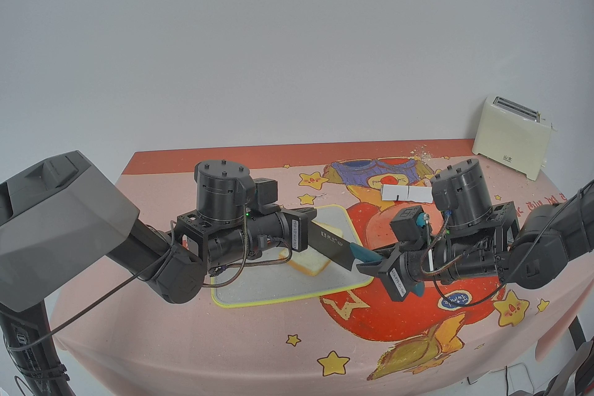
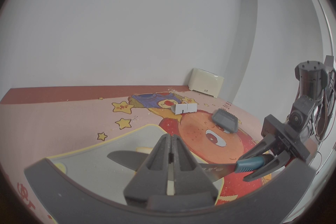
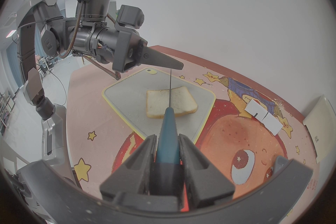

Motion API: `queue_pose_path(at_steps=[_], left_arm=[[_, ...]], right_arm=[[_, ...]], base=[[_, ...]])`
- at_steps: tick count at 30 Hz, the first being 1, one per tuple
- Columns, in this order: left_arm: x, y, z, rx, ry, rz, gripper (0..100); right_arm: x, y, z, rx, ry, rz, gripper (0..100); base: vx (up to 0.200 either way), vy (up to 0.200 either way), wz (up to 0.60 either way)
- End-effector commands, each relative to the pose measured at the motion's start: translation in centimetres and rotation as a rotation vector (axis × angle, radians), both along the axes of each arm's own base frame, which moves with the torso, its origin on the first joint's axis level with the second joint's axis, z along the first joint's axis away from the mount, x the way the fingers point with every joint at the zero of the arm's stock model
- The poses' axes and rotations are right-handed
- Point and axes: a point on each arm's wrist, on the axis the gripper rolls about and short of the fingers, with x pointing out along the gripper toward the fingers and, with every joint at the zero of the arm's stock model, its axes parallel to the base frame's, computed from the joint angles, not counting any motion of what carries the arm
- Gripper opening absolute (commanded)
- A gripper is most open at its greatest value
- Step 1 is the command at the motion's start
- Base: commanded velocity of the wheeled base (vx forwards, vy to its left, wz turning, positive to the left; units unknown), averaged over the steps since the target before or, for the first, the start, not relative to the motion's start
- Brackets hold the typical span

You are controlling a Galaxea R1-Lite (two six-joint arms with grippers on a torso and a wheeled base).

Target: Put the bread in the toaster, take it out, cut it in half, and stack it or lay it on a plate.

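Head view: a slice of bread lies flat near the middle of a cutting board, ready for halving. A knife hangs over it, edge down along its midline; whether the blade touches the slice is hard to tell. The right gripper is clenched on the teal handle, past the board's right edge. The left gripper, fingers pressed together on nothing, is just over the blade, probably to press it down. The toaster stands at the table's far right corner.
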Motion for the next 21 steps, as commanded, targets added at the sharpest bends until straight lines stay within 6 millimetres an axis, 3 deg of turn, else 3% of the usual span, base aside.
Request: queue_pose_path(at_steps=[1, 21], left_arm=[[0.0, -0.1, -0.2, 0.003, 0.006, -0.001, 0], [0.3, -0.1, -1.1, 0.012, 0.022, 0.002, 0]], right_arm=[[0.0, 0.0, 0.1, 0.002, -0.002, 0.001, 0], [0.6, 0.3, 1.0, 0.024, -0.028, -0.002, 0]], base=[[0.0, 0.0, 0.0], [0.0, 0.0, 0.0]])
